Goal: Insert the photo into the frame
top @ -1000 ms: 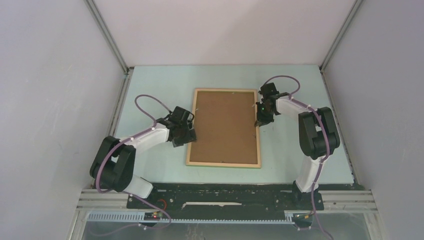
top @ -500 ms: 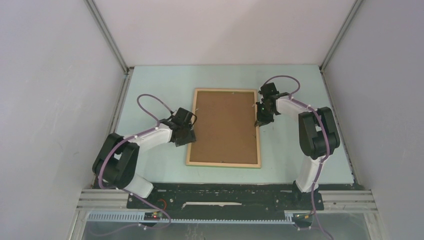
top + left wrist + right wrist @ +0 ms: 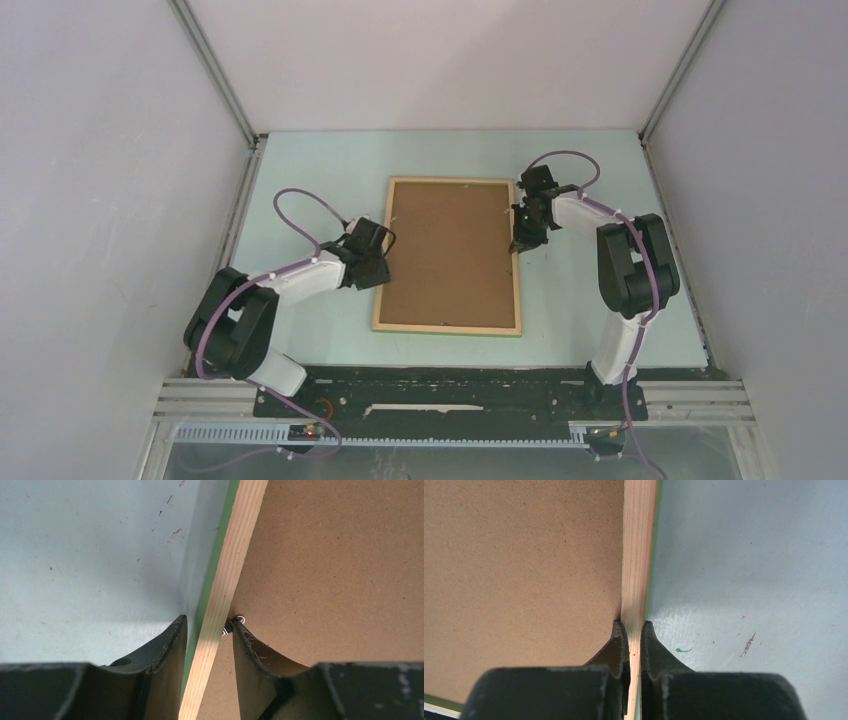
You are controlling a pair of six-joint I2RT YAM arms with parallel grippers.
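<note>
The frame (image 3: pixel 447 328) lies flat mid-table, pale wood face up, with a plain brown board (image 3: pixel 450 255) filling its opening. The photo is hidden. My left gripper (image 3: pixel 378 268) straddles the left rail (image 3: pixel 235 565). Its jaws are open, one finger outside on the table side with a gap, the other inside by a small metal clip (image 3: pixel 239 620); in the left wrist view the gripper (image 3: pixel 208 621) sits low over the rail. My right gripper (image 3: pixel 519 243) is shut on the right rail (image 3: pixel 639 545), and in the right wrist view the gripper (image 3: pixel 632 624) pinches the wood from both sides.
The pale blue-green table (image 3: pixel 300 180) is walled in by white panels on three sides. A green edge of the frame shows along the rail (image 3: pixel 215 565). The arms' bases stand on the black bar (image 3: pixel 450 395) at the near edge.
My left gripper has drawn back slightly along the left rail and its jaws have narrowed around it. The right gripper and the frame have not moved.
</note>
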